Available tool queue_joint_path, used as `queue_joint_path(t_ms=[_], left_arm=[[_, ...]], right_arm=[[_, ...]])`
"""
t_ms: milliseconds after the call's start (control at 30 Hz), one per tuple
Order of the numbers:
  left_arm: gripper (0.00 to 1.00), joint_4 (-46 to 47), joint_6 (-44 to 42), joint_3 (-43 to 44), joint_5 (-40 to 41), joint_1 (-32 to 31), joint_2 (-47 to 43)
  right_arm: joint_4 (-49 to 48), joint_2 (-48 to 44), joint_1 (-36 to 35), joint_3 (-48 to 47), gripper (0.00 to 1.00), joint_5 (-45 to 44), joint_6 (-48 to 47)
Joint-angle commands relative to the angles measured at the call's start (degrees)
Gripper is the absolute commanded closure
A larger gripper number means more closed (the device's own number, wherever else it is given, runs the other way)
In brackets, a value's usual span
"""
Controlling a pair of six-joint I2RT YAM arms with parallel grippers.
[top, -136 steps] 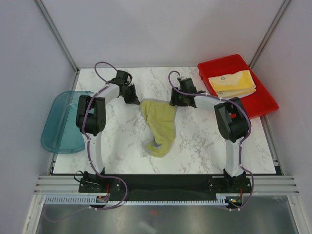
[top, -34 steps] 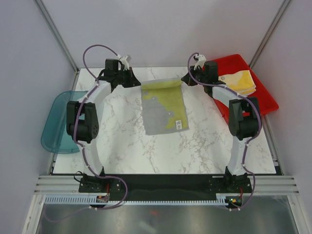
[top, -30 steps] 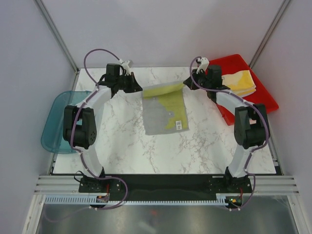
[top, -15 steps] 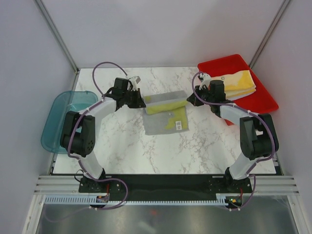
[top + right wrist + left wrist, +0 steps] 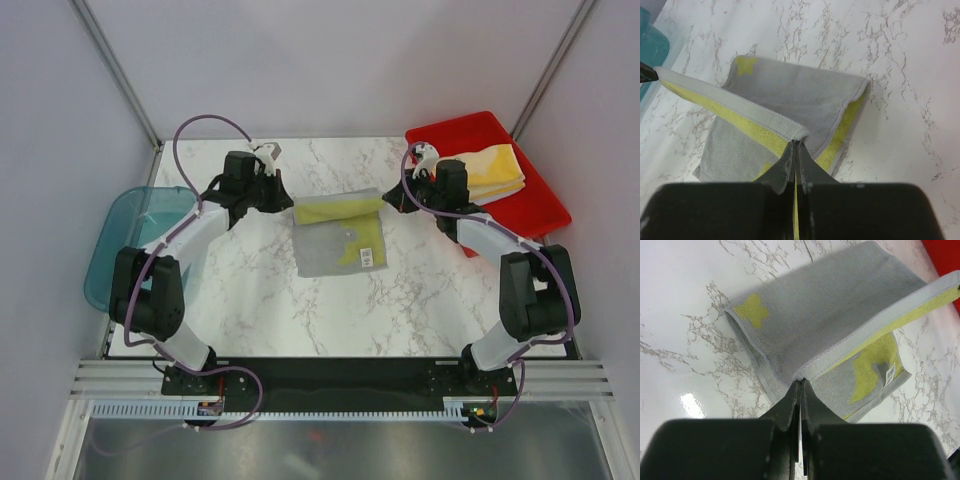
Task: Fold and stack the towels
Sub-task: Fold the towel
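A grey towel [image 5: 338,245] with yellow-green print lies in the middle of the marble table. Its far edge is lifted and doubled back over the rest. My left gripper [image 5: 290,206] is shut on the left corner of that edge, and my right gripper [image 5: 389,201] is shut on the right corner. The left wrist view shows the closed tips [image 5: 800,383] pinching the towel [image 5: 830,325] hem. The right wrist view shows its tips [image 5: 796,143] clamped on the towel [image 5: 805,95] corner. Folded yellow towels [image 5: 493,170] lie stacked in the red tray.
The red tray [image 5: 538,212] sits at the far right corner, close behind my right arm. A translucent teal tub [image 5: 125,250] hangs over the table's left edge. White walls enclose the table on three sides.
Both grippers have lifted the towel's far edge, so it now hangs over the flat part. Both arms have risen higher above the table.
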State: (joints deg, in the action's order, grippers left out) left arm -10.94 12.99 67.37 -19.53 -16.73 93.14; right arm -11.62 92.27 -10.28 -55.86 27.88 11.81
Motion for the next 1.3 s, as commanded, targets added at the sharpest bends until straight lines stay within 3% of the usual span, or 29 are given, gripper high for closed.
queue_joint_path(t_ms=[0,267,800,1267], left_arm=[[0.98,0.0,-3.5,2.7,2.2,-0.5,-2.3],[0.98,-3.3,-4.9,4.1,4.7,-0.8,-5.2],[0.98,2.2,0.2,-13.8,7.0,-6.7,-8.0],[0.98,3.6,1.5,-17.3,9.7,-9.0,-10.8]], right_arm=[[-1.7,-1.2,0.1,-1.2,1.00,1.8,1.5],[0.6,-3.2,-0.1,-1.4,1.00,2.8,2.6],[-3.1,-7.5,-2.2,12.4,1.00,1.7,3.7],[-4.5,-10.9,-2.8,19.2,1.00,-0.6,5.4]])
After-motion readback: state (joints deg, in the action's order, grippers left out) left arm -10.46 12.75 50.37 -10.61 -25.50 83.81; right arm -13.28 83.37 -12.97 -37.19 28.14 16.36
